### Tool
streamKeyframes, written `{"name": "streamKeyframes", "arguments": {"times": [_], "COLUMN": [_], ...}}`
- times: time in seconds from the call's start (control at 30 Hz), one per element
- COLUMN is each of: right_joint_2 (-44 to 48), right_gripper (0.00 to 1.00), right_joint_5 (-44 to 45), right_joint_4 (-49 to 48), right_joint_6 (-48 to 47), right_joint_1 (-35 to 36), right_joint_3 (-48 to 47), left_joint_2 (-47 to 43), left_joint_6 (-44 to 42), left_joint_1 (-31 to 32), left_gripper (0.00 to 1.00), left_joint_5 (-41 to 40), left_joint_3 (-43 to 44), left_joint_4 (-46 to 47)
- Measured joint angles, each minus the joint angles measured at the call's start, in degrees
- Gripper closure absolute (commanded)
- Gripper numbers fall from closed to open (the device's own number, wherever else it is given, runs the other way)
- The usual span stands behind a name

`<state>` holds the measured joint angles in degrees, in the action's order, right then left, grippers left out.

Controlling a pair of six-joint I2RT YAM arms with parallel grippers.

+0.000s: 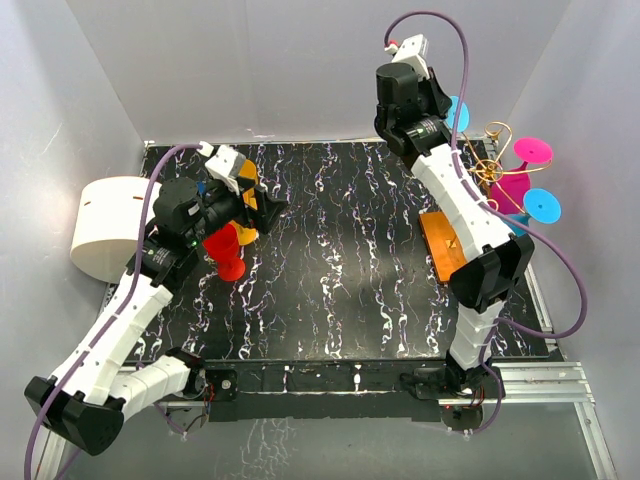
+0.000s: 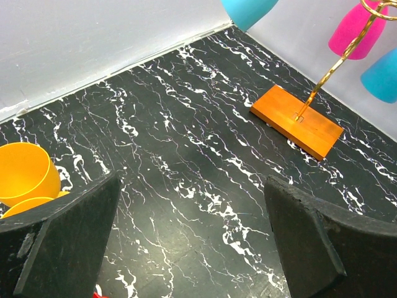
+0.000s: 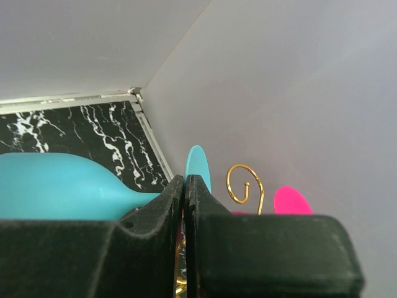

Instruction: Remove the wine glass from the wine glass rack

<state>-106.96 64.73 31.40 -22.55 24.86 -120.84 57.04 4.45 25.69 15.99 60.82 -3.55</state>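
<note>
The cyan wine glass (image 3: 56,186) lies sideways just beside an empty gold hook of the wine glass rack (image 2: 296,121). Its stem is pinched in the fully closed right gripper (image 3: 185,181) — probably so bowl and foot can slide clear. The right arm reaches high into the far right corner, while the left gripper (image 2: 192,183) hangs wide open and empty — well apart.

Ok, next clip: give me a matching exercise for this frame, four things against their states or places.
Things:
1. left pincer
2. right pincer
3. rack base
4. pink wine glass

States or places:
A. shut
B. hanging by the gold stem
C. open wide
D. flat on the table

Pairs: 1-C, 2-A, 3-D, 4-B
</note>
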Motion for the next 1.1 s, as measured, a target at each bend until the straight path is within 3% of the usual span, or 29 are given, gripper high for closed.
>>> {"name": "streamKeyframes", "arguments": {"times": [0.37,0.6,0.8,1.1], "right_joint_2": [-1.6,-1.5,6.6,16.7], "right_gripper": [1.00,1.00,1.00,1.00], "right_joint_5": [-5.7,-16.9,-35.4,-60.8], "right_joint_4": [3.3,6.3,5.9,-2.2], "right_joint_6": [8.3,19.1,30.7,44.2], "right_joint_1": [-0.1,1.7,2.9,2.8], "right_joint_3": [-10.9,-13.3,-2.3,10.0], "left_joint_2": [1.7,3.0,2.6,-7.1], "left_joint_6": [-0.9,-0.8,7.4,26.8], "left_joint_1": [0.0,0.0,0.0,0.0], "left_gripper": [0.01,0.01,0.01,0.01], "left_joint_5": [-2.1,-4.0,-3.9,-7.1], "left_joint_3": [-1.0,-2.2,1.4,5.7], "left_joint_4": [0.1,-1.3,-6.1,-13.9]}}
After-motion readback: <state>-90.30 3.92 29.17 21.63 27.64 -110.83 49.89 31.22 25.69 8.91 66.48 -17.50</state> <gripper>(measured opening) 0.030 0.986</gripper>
